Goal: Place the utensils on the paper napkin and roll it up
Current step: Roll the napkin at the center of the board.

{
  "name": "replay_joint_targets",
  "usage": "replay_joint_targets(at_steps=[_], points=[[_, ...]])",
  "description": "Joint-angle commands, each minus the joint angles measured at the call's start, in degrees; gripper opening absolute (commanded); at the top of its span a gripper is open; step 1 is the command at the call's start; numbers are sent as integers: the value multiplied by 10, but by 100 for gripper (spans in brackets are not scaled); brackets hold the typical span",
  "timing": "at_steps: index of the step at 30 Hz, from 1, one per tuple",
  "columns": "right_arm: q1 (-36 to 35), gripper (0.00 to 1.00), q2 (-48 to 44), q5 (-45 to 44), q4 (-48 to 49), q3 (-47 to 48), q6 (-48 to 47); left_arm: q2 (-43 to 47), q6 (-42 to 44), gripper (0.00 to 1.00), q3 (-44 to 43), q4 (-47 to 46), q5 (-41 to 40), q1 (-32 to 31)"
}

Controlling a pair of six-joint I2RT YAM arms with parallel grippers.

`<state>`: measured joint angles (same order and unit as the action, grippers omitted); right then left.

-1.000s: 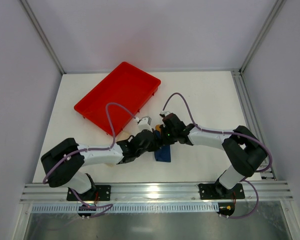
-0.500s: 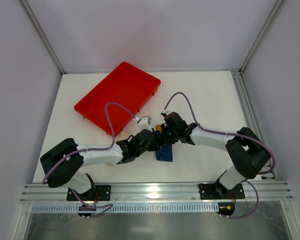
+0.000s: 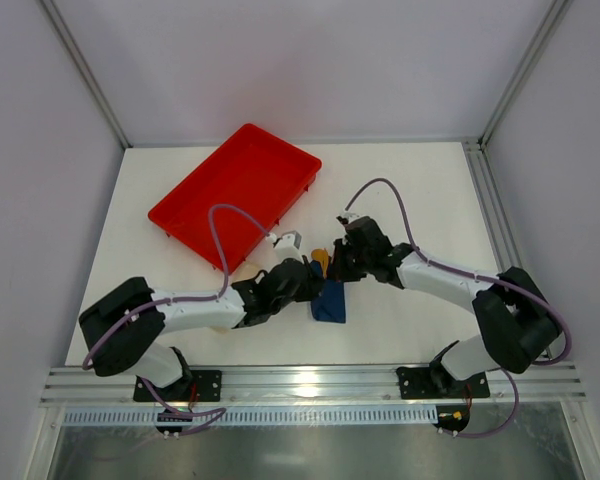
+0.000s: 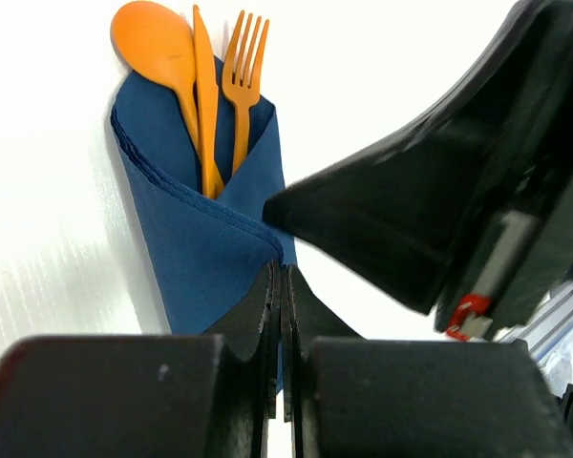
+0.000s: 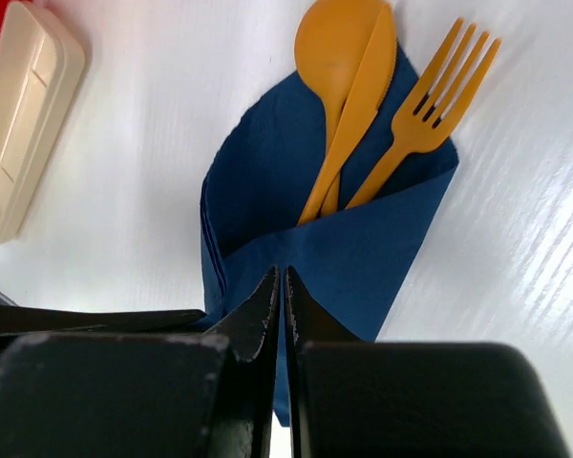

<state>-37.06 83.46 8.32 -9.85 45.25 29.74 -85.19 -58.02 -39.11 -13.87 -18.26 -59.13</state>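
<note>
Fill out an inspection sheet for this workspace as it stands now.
Surface: white table, bare at the far right.
Job's things: navy napkin folded around the handles of the orange spoon, knife and fork; their heads stick out.
Clutter: red tray at far left, nothing seen in it; beige case lying beside the napkin.
Grippers: left gripper shut, right gripper shut, both tips at the napkin; whether either pinches paper cannot be told.
Cables: a purple cable loops above each arm, left, right.
Surroundings: pale walls, aluminium frame posts, rail at the near edge.
</note>
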Motion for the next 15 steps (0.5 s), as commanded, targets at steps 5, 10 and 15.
replay_joint_targets(at_steps=[5,10,15], points=[[-6,4,19,72,61,-38,4,10,10,0,-41,-5,-11,1],[-11,4,57,104,76,-42,2,-2,7,0,-49,-5,-9,1],[-12,4,73,101,89,-54,13,-4,2,0,-54,-13,-5,1]])
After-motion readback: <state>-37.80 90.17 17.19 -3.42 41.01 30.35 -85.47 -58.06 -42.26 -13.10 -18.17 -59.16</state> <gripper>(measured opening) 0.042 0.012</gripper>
